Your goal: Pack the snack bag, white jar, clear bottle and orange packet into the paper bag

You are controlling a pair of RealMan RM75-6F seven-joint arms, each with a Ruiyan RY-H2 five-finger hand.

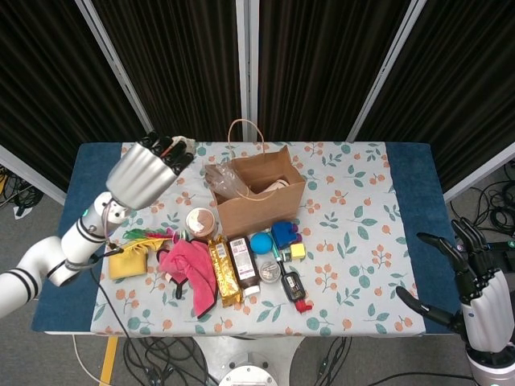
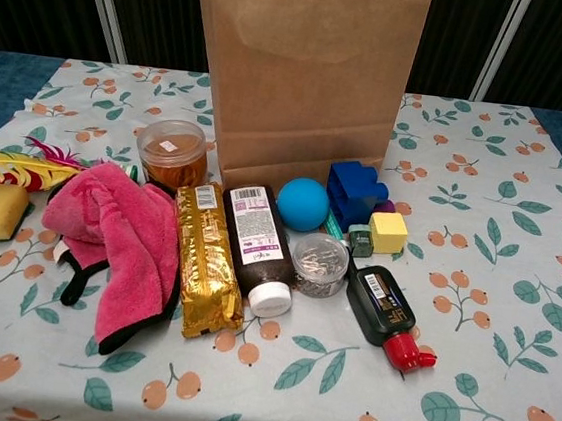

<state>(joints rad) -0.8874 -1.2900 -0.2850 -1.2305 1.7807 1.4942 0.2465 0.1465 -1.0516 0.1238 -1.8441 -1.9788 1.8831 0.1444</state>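
Observation:
The brown paper bag (image 1: 259,201) stands upright mid-table and fills the top of the chest view (image 2: 306,72). A crinkled clear snack bag (image 1: 222,181) sticks out of its left side, and a white jar (image 1: 278,185) shows inside. My left hand (image 1: 147,173) is raised above the table's back left, left of the bag, fingers curled. A pale scrap of the orange packet (image 1: 179,143) shows at its fingertips. My right hand (image 1: 481,288) hangs open off the table's front right corner, holding nothing. I see no clear bottle.
In front of the bag lie a round amber tub (image 2: 171,154), a pink cloth (image 2: 123,234), a gold packet (image 2: 205,268), a dark bottle (image 2: 257,248), a blue ball (image 2: 304,204), a blue block (image 2: 353,190) and a black red-capped bottle (image 2: 383,307). A yellow sponge (image 1: 129,261) sits at the left.

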